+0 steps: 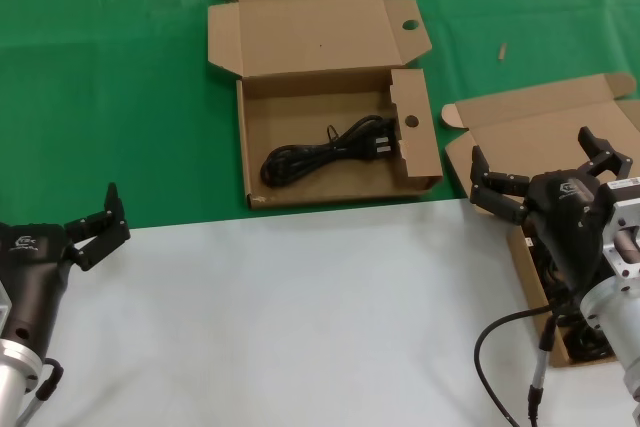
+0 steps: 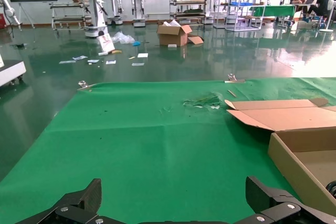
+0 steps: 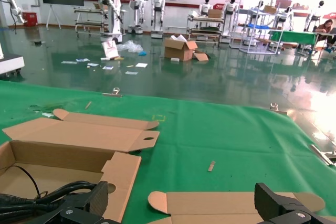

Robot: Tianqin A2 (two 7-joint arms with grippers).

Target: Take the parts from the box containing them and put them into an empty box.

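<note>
The box with the holed partition [image 1: 262,127] lies open at the centre of the green cloth, and one black bundled cable [image 1: 325,152] lies in it. The plain-lidded box [image 1: 545,127] lies open at the right. Black cables [image 1: 585,342] show in it, mostly hidden by my right arm. My right gripper [image 1: 535,162] is open and empty, hovering over that box. My left gripper [image 1: 112,222] is open and empty at the near left, over the edge of the white surface. The right wrist view shows the holed box [image 3: 123,174], its cable [image 3: 47,192] and the plain lid [image 3: 226,203].
The near half of the table is a white surface [image 1: 300,317] and the far half is green cloth [image 1: 100,97]. The holed box's lid [image 1: 310,32] lies folded back. The left wrist view shows that box's wall [image 2: 294,166] at one side.
</note>
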